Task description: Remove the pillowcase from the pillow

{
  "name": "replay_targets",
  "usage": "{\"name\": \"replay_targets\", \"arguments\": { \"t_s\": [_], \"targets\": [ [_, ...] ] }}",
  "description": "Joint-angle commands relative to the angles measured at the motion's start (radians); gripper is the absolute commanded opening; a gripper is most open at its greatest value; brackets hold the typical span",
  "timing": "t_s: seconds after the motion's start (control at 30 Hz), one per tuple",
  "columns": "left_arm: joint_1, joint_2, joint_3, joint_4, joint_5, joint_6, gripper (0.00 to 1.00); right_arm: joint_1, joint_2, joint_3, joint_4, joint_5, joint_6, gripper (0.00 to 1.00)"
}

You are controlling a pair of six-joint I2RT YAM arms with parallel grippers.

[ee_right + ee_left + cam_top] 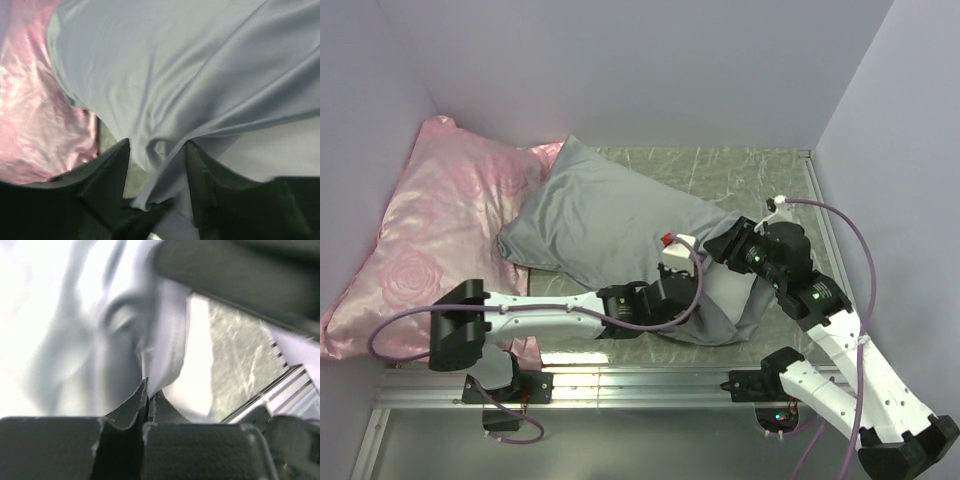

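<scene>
Left gripper [148, 390] is clenched on the hem of the grey pillowcase [610, 215]. In the left wrist view the stitched edge runs straight down into the closed jaws.

Right gripper [158, 145] is released, with the jaws apart. A loose fold of the same grey fabric lies between the fingers [200, 170] and does not look pinched.

The two grippers are near each other at the near-right end of the pillowcase, left gripper [665, 285] just inboard of right gripper [730, 245]. The rest of the sack runs away from both, up and to the left across the marbled worktop [740, 175].

The pillowcase is plump along its length, so it is filled. The pillow inside is partly bare. There is a paler patch between the grippers at the open end, and that is pillow. The left wrist view has a blown-out white area right of the hem.

A pink rose-patterned pillow [440, 230] lies beyond the far-left end of the pillowcase, well away from both grippers. The grey corner overlaps its edge.
</scene>
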Motion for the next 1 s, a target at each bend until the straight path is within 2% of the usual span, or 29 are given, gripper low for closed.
{"name": "replay_targets", "arguments": {
  "t_s": [0.0, 0.03, 0.13, 0.27, 0.4, 0.6, 0.7, 0.83, 0.97],
  "targets": [
    [0.001, -0.104, -0.037, -0.135, -0.018, -0.107, 0.01, 0.001, -0.045, 0.029, -0.022, 0.049, -0.052, 0.58],
    [0.007, -0.113, -0.039, -0.16, -0.017, -0.118, 0.01, 0.001, -0.056, 0.03, -0.033, 0.058, -0.055, 0.67],
    [0.052, -0.104, -0.05, -0.194, 0.032, -0.142, 0.01, 0.001, -0.137, 0.02, -0.084, 0.115, -0.046, 0.77],
    [0.118, -0.057, -0.033, -0.211, 0.078, -0.143, 0.01, 0.003, -0.223, -0.025, -0.142, 0.127, -0.009, 0.78],
    [0.231, -0.017, -0.048, -0.179, 0.15, -0.118, 0.01, 0.001, -0.324, -0.097, -0.184, 0.124, 0.031, 0.78],
    [0.308, 0.005, -0.074, -0.14, 0.215, -0.072, 0.01, 0.003, -0.403, -0.253, -0.205, 0.093, 0.088, 0.78],
    [0.332, 0.019, -0.054, -0.146, 0.218, -0.058, 0.01, 0.001, -0.407, -0.305, -0.161, 0.072, 0.123, 0.81],
    [0.362, 0.019, -0.044, -0.146, 0.246, -0.043, 0.01, 0.003, -0.403, -0.391, -0.106, 0.075, 0.135, 0.91],
    [0.362, 0.005, -0.051, -0.162, 0.295, -0.029, 0.01, 0.001, -0.494, -0.479, 0.008, 0.141, 0.103, 1.0]
  ]
}}
